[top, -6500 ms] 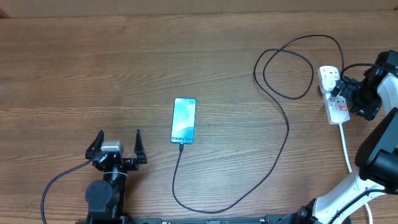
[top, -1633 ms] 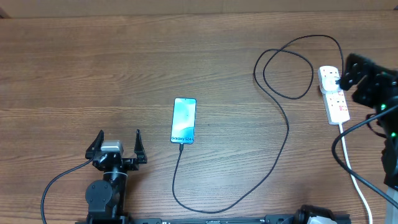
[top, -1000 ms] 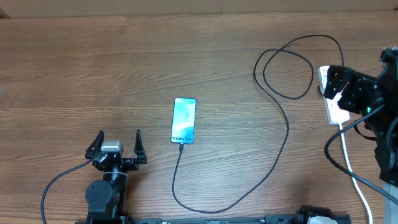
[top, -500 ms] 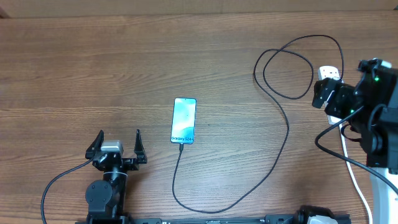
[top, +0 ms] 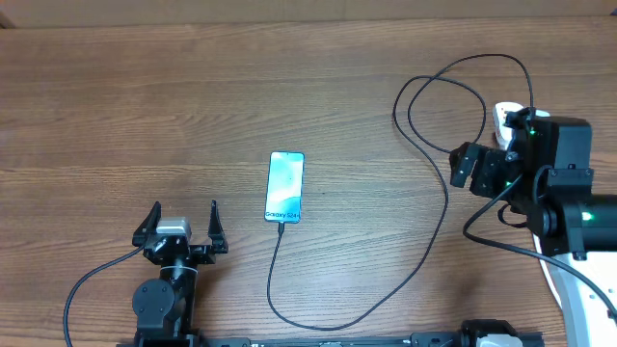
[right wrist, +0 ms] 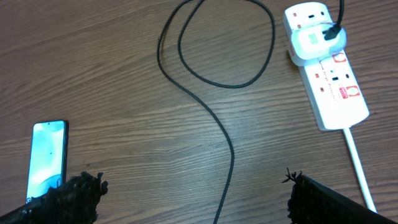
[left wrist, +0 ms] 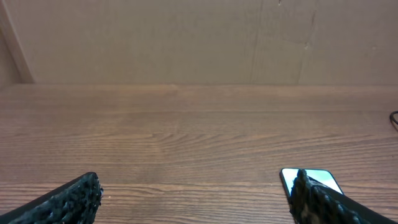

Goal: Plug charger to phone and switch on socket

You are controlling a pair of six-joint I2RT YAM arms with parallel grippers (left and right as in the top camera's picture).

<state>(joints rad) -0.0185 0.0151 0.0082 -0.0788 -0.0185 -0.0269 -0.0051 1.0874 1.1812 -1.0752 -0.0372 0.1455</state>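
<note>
Left gripper (top: 183, 207): front-left of worktop, fingers spread wide, empty, touching nothing. Phone (top: 285, 187): mid-worktop, right of that gripper and farther back, long axis front-to-back. Charger (top: 446, 198) meets the phone's near end, apparently seated. Right gripper (top: 463, 168): near right edge, fingers wide apart, holding nothing. Socket (right wrist: 336, 93): just right of those fingers, long axis front-to-back. Right arm far nearer; judged best for the switch. Switch state unreadable.
</note>
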